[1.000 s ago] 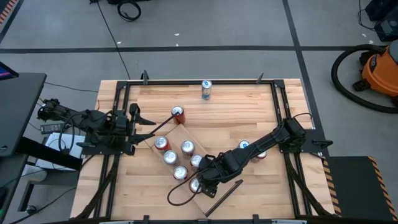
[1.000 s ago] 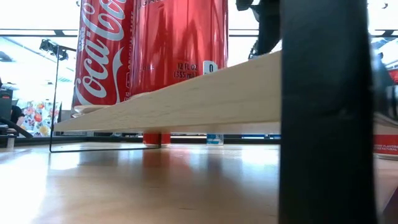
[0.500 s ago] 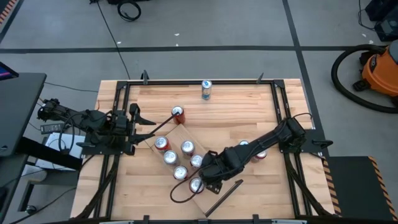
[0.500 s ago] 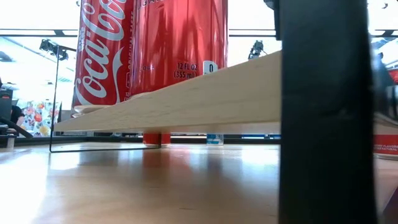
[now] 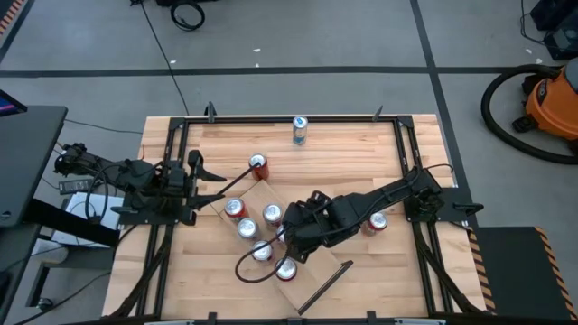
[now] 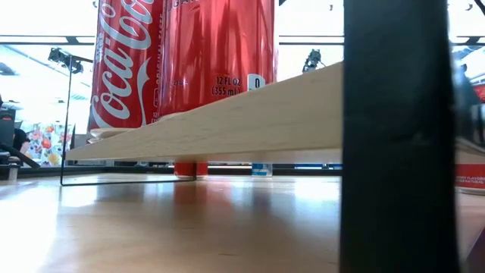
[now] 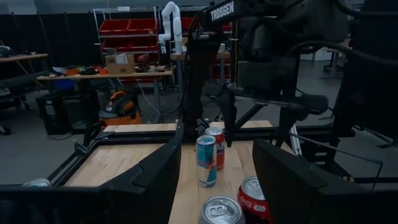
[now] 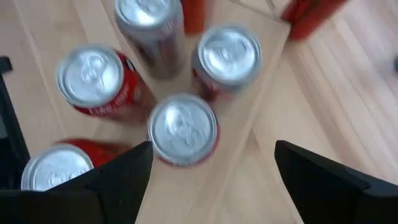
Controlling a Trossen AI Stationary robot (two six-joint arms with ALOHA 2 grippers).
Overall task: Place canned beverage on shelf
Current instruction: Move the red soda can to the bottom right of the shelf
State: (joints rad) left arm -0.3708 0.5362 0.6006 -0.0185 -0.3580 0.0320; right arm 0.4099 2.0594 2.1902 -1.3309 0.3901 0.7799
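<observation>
The shelf [image 5: 301, 282], a pale plank, lies slantwise at the table's middle with several cans standing on their bases on it, among them a red can [image 5: 285, 268] at its near end and others [image 5: 235, 208] [image 5: 272, 214]. My right gripper [image 5: 287, 238] hangs open above these cans, slanting down; its wrist view looks onto their silver tops [image 8: 182, 127] between its fingers [image 8: 214, 168]. The low view shows red cola cans [image 6: 125, 61] on the plank [image 6: 227, 121]. My left gripper [image 5: 215, 178] waits open and level at the table's left, pointing at the cans [image 7: 206, 160].
A red can [image 5: 259, 165] stands on the table by the shelf's far end. A blue-and-white can [image 5: 299, 129] stands near the far edge, and another red can [image 5: 375, 222] beside my right arm. A black cable loop [image 5: 248, 271] hangs from the right arm.
My right gripper has risen from around the red can at the shelf's near end and drawn toward the table's far edge, tipping less steeply downward. That can stays upright on the plank.
</observation>
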